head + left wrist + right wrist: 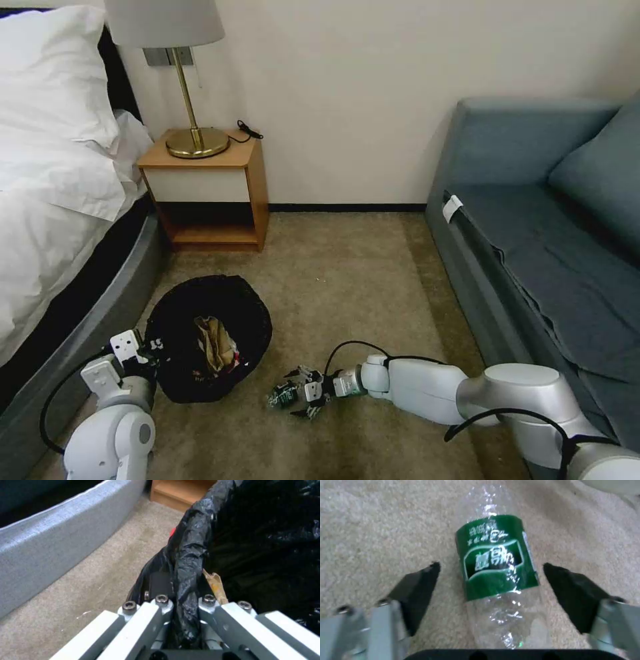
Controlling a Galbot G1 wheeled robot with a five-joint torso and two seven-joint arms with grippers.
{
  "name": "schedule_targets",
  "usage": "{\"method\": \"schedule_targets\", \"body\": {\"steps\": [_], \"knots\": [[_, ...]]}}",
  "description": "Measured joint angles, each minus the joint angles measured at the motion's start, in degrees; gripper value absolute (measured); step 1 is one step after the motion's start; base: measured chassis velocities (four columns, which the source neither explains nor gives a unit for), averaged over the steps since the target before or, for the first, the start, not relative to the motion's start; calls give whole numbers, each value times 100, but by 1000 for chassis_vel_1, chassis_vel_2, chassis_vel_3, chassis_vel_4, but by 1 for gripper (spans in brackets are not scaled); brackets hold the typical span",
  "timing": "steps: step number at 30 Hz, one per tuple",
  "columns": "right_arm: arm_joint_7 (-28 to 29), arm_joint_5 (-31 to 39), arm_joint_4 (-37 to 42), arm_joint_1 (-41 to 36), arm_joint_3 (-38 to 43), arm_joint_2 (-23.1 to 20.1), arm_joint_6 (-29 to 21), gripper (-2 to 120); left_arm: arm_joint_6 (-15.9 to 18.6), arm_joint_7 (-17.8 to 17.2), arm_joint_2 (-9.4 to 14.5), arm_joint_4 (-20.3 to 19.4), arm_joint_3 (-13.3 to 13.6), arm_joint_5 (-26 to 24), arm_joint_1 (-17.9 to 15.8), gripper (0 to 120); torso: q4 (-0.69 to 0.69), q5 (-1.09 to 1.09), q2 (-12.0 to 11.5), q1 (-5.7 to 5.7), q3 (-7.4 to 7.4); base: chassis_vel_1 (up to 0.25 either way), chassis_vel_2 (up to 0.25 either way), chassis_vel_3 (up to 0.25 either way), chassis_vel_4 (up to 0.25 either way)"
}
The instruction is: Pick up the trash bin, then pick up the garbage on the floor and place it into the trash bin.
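The clear bottle (496,580) (green label) lies on the carpet (333,280) at lower centre, between the right gripper (301,395)'s wide-open jaws, untouched. That arm reaches low. Lower left, the left gripper (185,620) pinches the trash bin (208,337)'s bagged rim.

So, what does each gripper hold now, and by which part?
Left gripper pinches the trash bin by its bag-lined rim. Right gripper holds nothing, open around the bottle.
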Motion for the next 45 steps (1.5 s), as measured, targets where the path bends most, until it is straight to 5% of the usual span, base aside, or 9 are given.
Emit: {"method": "schedule_targets", "body": {"steps": [9, 14, 21, 26, 31, 41, 44, 45], "knots": [[1, -102, -125, -126, 157, -5, 69, 47, -6, 0, -10, 19, 15, 8, 10, 3, 0, 0, 0, 0, 0, 0, 0, 0, 0], [28, -111, 3, -112, 242, -95, 70, 42, -13, 0, -12, 21, 14, 9, 13, 3, 0, 0, 0, 0, 0, 0, 0, 0, 0], [151, -111, 738, 14, 733, -624, 8, 22, -19, 0, -1, 37, 5, 11, 4, 3, 1, 2, 0, 0, 0, 0, 0, 0, 0], [208, -116, 1243, 81, 1130, -1228, -77, 17, -19, 0, 18, 40, 7, 14, -10, 3, 1, 3, 0, 0, 0, 0, 0, 0, 0], [280, -79, 2149, 180, 2345, -2059, -199, 17, 4, 5, 32, 63, 79, 35, -40, 3, -3, 2, 0, 0, 0, 0, 0, 0, 0], [469, 390, 3268, 546, 3183, -2155, -551, 17, 21, 4, 41, 67, 140, 92, -36, 3, -1, 2, 0, 0, 0, 0, 0, 0, 0], [736, 1039, 4002, 789, 3184, -2034, -995, 17, 32, 1, 29, 67, 158, 139, -39, 3, -2, -2, 1, 0, 0, 0, 0, 0, 0], [1233, 1590, 4624, 965, 2892, -1770, -1352, 17, 52, 0, 16, 44, 182, 154, -45, 3, 2, 0, 1, 0, 0, 0, 0, 0, 0]]}}
